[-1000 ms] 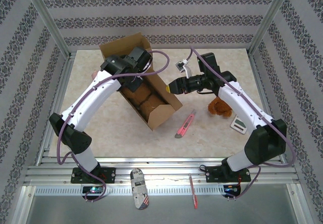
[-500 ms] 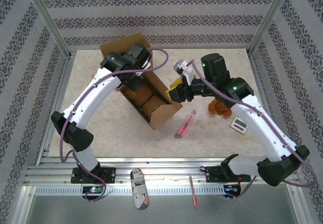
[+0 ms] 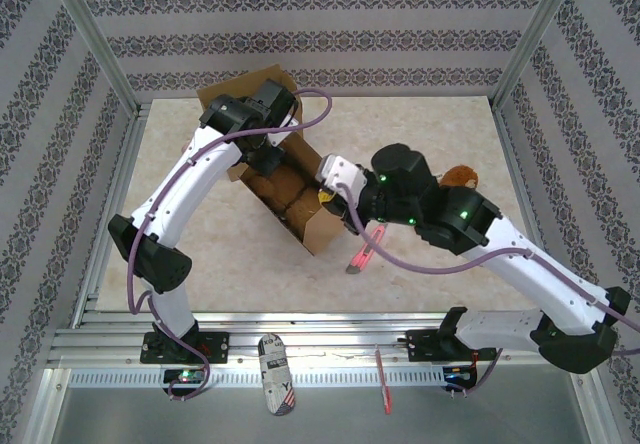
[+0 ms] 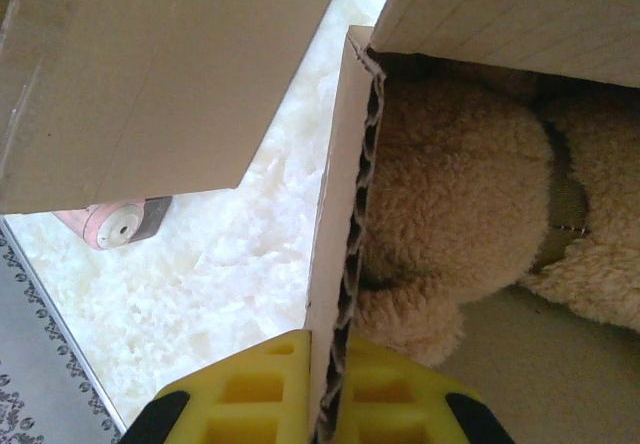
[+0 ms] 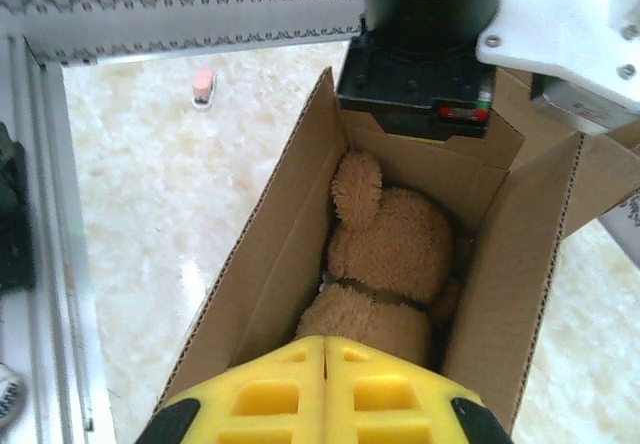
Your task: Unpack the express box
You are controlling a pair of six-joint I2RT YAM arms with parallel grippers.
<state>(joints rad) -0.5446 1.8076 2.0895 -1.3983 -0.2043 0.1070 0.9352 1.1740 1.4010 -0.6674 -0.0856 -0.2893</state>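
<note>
The open cardboard express box (image 3: 318, 226) lies at an angle on the table's middle-left. A tan plush toy (image 5: 395, 254) lies inside it, and its fur (image 4: 470, 194) shows past the wall in the left wrist view. My left gripper (image 4: 333, 389) is shut on the box's far wall edge (image 4: 345, 214); in the top view it sits at the box's back end (image 3: 262, 160). My right gripper (image 5: 325, 389) hovers at the box's open mouth (image 3: 325, 196), pads pressed together with nothing between them, well above the plush.
A pink utility knife (image 3: 365, 252) lies right of the box, under my right arm. A brown plush (image 3: 460, 176) peeks out behind that arm. A small pink object (image 5: 204, 84) lies on the table beyond the box. A red pen (image 3: 384, 379) rests on the front rail.
My right arm swung left and came over the box's open end, and its jaws went from partly open to shut. The left gripper kept its hold on the box wall.
</note>
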